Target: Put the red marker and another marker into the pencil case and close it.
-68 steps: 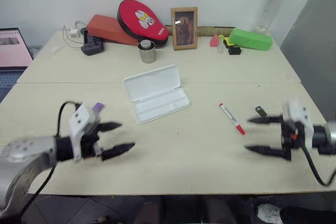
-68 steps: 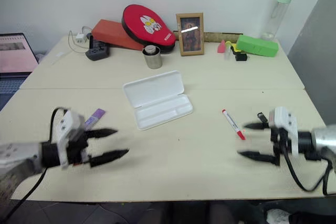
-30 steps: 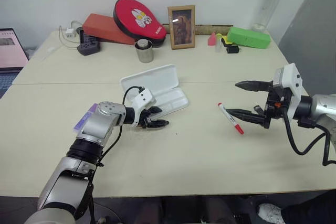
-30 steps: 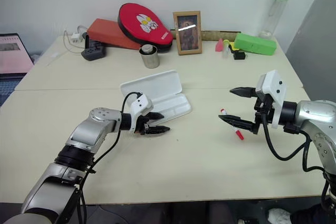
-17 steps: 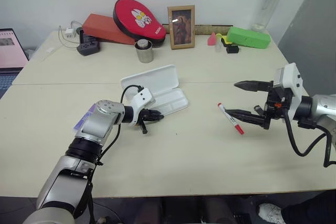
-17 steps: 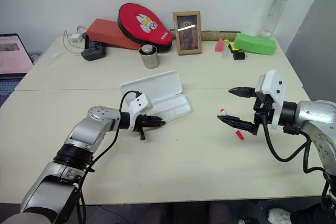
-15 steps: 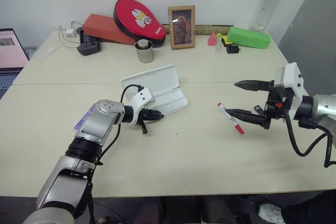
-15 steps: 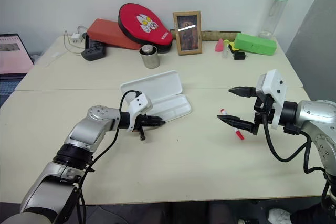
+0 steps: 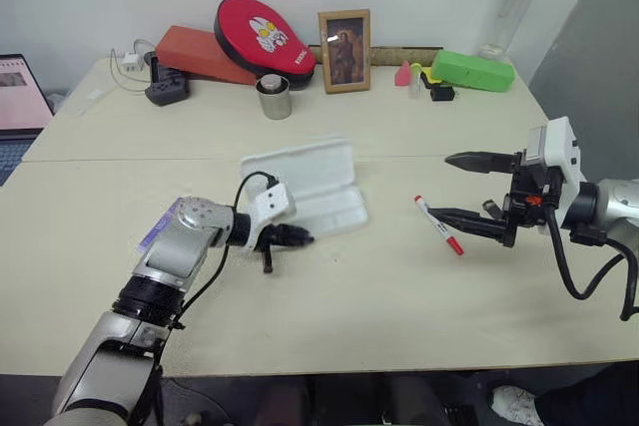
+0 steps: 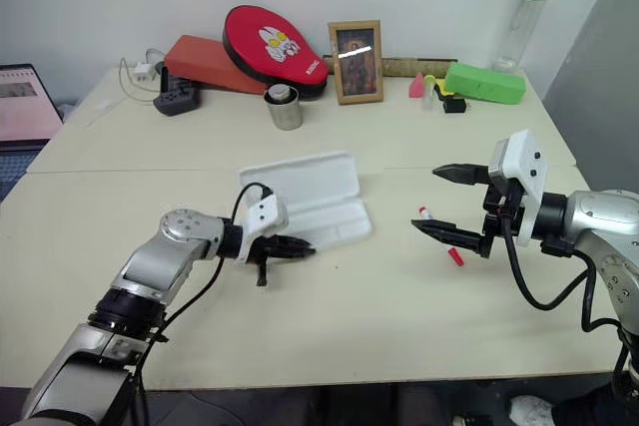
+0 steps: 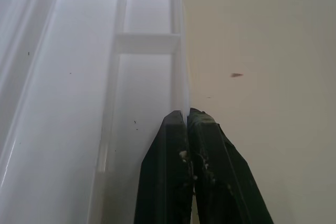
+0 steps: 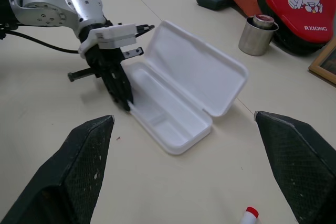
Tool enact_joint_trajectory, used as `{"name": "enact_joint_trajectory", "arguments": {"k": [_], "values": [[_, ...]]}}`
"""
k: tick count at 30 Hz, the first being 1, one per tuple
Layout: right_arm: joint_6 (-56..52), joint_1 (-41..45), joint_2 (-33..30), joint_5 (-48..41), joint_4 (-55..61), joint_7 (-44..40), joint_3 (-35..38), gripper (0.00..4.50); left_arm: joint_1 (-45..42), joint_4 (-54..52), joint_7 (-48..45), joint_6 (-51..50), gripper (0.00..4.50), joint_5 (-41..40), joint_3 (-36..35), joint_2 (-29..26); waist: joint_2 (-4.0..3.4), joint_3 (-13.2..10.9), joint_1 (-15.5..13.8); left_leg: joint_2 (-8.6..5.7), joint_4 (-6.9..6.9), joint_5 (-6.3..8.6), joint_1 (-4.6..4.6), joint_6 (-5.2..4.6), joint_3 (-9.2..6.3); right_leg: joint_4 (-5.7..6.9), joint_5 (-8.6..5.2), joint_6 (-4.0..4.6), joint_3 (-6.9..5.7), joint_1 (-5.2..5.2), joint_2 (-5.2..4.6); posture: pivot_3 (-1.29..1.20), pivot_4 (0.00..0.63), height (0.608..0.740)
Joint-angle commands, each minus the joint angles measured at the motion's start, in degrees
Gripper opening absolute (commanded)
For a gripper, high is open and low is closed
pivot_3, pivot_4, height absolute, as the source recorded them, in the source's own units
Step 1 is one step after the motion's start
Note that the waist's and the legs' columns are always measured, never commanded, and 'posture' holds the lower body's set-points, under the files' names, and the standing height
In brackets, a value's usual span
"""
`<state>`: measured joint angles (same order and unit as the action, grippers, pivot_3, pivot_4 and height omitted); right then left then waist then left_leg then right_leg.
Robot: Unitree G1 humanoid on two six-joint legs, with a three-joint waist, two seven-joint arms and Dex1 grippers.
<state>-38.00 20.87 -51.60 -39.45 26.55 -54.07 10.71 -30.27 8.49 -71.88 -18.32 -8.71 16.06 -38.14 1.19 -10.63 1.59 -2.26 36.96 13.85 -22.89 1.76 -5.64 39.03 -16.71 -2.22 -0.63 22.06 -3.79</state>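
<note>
The left gripper's two black fingers are pressed together, pinching the near rim of the pencil case; in the left eye view that grip sits just left of centre, with the open white case running up and to the right from it, lid raised behind the tray. The purple marker lies on the table at the left, half hidden behind the left arm. Over at the right edge, the right gripper has its fingers spread wide, one above the other, with nothing between them. The red marker lies flat on the table just left of the lower finger, red cap toward the bottom.

The right eye view shows the same layout: case in the middle, red marker partly behind the right gripper's lower finger.

In the left wrist view the two fingers rise from the bottom edge, clamped on the thin white edge of the case's tray, which takes up the left half; bare table fills the right half.

In the right wrist view the spread fingers stand in the two lower corners. The case lies open in the centre, the left gripper nipping its corner, and the red marker's tip peeks in at the bottom edge.
</note>
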Motion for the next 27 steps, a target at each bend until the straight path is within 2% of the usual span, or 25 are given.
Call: {"name": "enact_joint_trajectory", "arguments": {"k": [1, 8, 27], "values": [[0.62, 0.05, -1.02, -0.64, 1.64, -0.14, 2.15, 4.50, 1.30, -5.41, -4.16, 1.55, 0.01, -0.05, 0.87, -3.18, 0.00, 0.00, -0.01, -0.01, 0.00, 0.00, 0.00, 0.00, 0.01, 0.00, 0.00, 0.00, 0.00, 0.00, 0.00, 0.00, 0.150, 0.740], [0.41, -1.76, -1.67, -1.34, 3.13, -1.00, 2.40, 4.50, 3.21, -6.55, -5.59, 2.44, 0.01, 0.87, 1.60, -5.10, 0.00, 0.00, 0.04, 0.00, -0.01, 0.01, 0.00, -0.02, 0.01, 0.01, 0.00, 0.00, -0.03, 0.00, 0.01, 0.00, 0.150, 0.740], [0.91, -1.70, -3.24, -2.02, 3.37, -4.71, 0.75, 4.50, 3.91, -6.72, -4.85, 0.52, 0.01, 0.76, 1.24, -4.74, 0.00, 0.00, 0.05, 0.00, 0.00, 0.02, 0.02, -0.04, 0.04, 0.02, 0.00, 0.00, -0.08, 0.00, 0.03, 0.00, 0.150, 0.740]]}}
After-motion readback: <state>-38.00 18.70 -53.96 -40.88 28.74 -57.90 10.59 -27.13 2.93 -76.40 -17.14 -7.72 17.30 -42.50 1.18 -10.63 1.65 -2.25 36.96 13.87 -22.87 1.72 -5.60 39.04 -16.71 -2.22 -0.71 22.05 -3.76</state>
